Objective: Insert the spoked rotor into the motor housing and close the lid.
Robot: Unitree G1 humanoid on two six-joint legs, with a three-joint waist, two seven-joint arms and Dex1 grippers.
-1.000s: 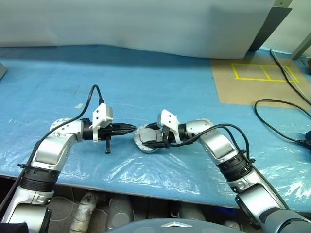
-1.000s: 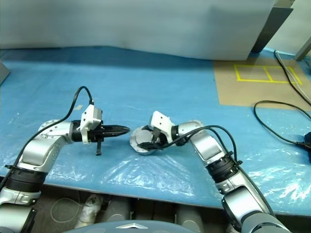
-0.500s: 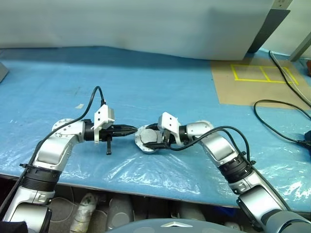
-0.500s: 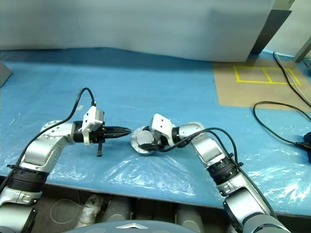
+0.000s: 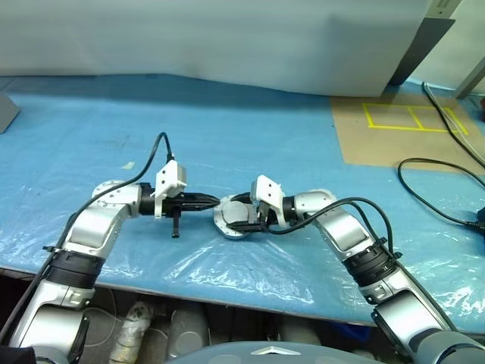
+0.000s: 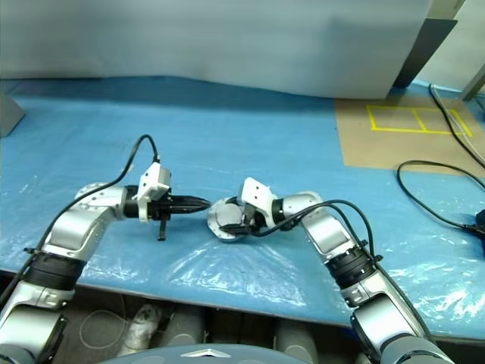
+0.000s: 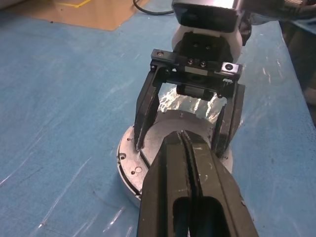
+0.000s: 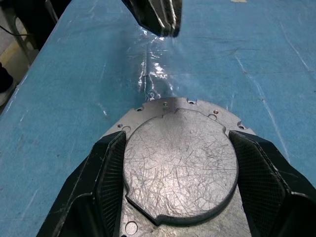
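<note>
Since a second ago my left arm has carried its closed tips only slightly rightward, and they sit just beside the rim of the housing, as they did before; my right arm has kept its place. The wide blue plastic sheet over the table is the largest thing here, with a tan cardboard panel marked in yellow tape far off to my right and a black cable looping near it. On the sheet in front of me sits the motor housing, a round silver metal puck, its smooth scratched face turned up. My right gripper spans it, the two black fingers spread wide and set against opposite sides of the raised disc, so I judge I am holding it steady. My left gripper is pressed fully together with nothing between its tips, pointing at the housing's near edge. I take the step in hand to be pressing or nudging the top face home, so I should keep the right fingers firm and level, bring the left tips onto the metal squarely and push gently, so the puck cannot skid on the slippery plastic. With this face up I cannot see the windings or whether a rotor is inside.
</note>
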